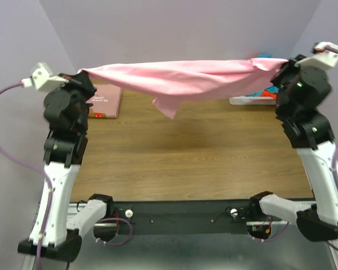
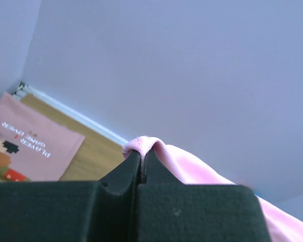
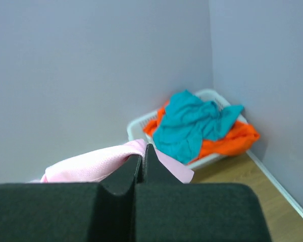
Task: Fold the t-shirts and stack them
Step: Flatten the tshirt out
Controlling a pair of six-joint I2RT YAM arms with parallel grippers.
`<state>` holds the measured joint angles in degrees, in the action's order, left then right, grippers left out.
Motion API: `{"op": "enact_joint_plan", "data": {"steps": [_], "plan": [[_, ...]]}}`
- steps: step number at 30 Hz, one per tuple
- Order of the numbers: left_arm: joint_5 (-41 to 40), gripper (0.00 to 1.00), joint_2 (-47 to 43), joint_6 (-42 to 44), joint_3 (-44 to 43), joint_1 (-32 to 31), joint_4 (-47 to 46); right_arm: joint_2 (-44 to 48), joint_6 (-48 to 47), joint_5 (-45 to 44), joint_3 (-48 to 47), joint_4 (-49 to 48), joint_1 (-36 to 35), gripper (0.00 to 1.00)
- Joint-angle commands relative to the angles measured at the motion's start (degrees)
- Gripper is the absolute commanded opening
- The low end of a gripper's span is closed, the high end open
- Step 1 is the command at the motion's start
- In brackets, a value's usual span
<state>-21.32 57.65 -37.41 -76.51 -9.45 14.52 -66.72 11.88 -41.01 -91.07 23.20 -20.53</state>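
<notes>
A light-pink t-shirt (image 1: 180, 79) hangs stretched in the air above the far part of the table, a loose flap sagging near its middle. My left gripper (image 1: 85, 79) is shut on its left end (image 2: 144, 143); my right gripper (image 1: 279, 70) is shut on its right end (image 3: 136, 148). A folded dusty-pink t-shirt with a pixel print (image 1: 104, 101) (image 2: 25, 138) lies flat at the far left of the table. A teal t-shirt (image 3: 192, 123) and an orange t-shirt (image 3: 232, 138) sit crumpled in a white basket (image 3: 136, 128).
The white basket (image 1: 242, 100) stands in the far right corner against the walls. Purple walls close in the back and both sides. The wooden table (image 1: 186, 157) lies below the hanging shirt.
</notes>
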Motion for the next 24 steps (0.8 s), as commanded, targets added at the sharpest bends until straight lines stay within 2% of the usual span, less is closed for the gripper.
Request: {"op": "enact_joint_plan", "data": {"steps": [1,7,11,15,18,20,21,22,23,24], "plan": [[-5.2,0.0,-10.9,1.9,-1.2,0.5,0.7,6.6,-4.4,2.9,-3.1,-0.6,0.2,0.01],[-7.2,0.0,-21.0,2.4,-1.5,0.5,0.7,11.8,-5.6,5.6,-5.1,-0.1,0.2,0.01],[-5.5,0.0,-22.1,2.3,0.0,0.5,0.2,11.3,-7.0,4.6,-6.1,-0.1,0.2,0.0],[-5.5,0.0,-19.0,1.4,3.7,0.5,0.3,6.3,-7.2,3.3,-6.0,-0.1,0.2,0.0],[-6.8,0.0,-15.6,-1.3,10.0,0.5,1.6,-0.2,-7.0,-0.1,-4.5,-0.3,0.3,0.0],[-7.6,0.0,-13.5,-4.7,17.2,0.5,2.7,-5.4,-6.3,-1.3,-0.9,-1.6,0.4,0.01],[-7.9,0.03,-13.0,-6.2,20.1,0.7,3.1,-6.9,-5.6,-1.1,1.0,-2.2,0.8,0.01],[-7.7,0.2,-12.3,-7.7,25.3,0.7,3.8,-8.7,-4.7,-0.1,3.1,-2.9,1.2,0.03],[-7.2,0.6,-11.0,-8.2,27.8,0.7,3.9,-12.0,-3.0,1.3,7.3,-4.5,2.7,0.04],[-7.7,0.92,-10.4,-8.8,30.1,0.7,3.4,-14.1,-2.3,3.8,9.0,-5.5,3.6,0.06]]}}
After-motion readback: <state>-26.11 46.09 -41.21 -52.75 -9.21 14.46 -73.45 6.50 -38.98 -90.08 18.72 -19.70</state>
